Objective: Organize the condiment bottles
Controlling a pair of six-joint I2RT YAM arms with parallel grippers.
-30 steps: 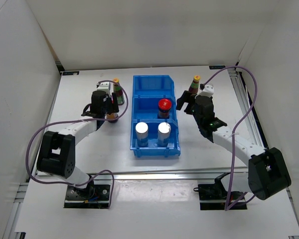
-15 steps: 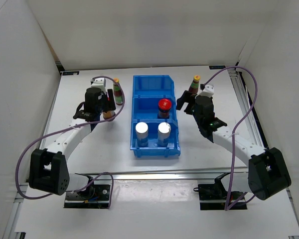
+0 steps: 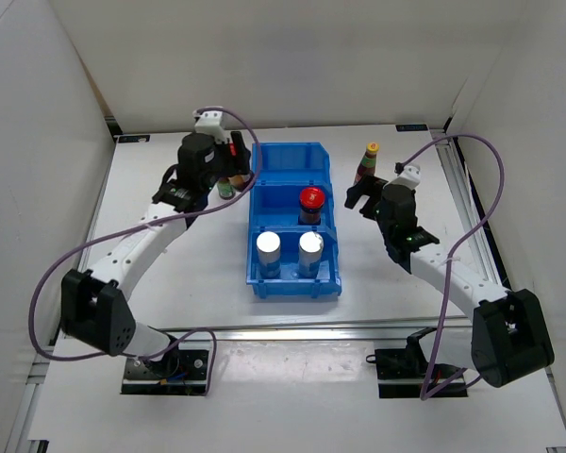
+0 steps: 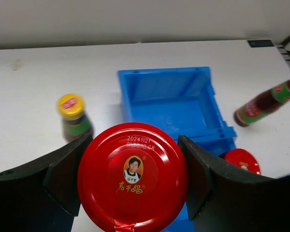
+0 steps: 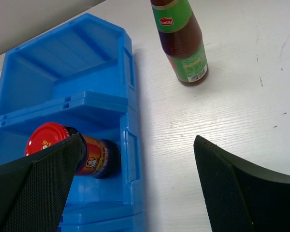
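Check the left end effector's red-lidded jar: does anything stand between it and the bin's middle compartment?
Nothing visible blocks it. The jar hangs beside the bin's left wall, above rim height. The middle compartment already holds one red-lidded jar on its right side; its left half looks free.

A robotics lab test cell: a white tabletop [image 3: 189,274] boxed in by plain white panel walls [image 3: 264,66], edged with bare aluminium framing rails [image 3: 467,203], where two white-and-black robot arms trailing purple cables [image 3: 472,203] are bolted at the near edge.
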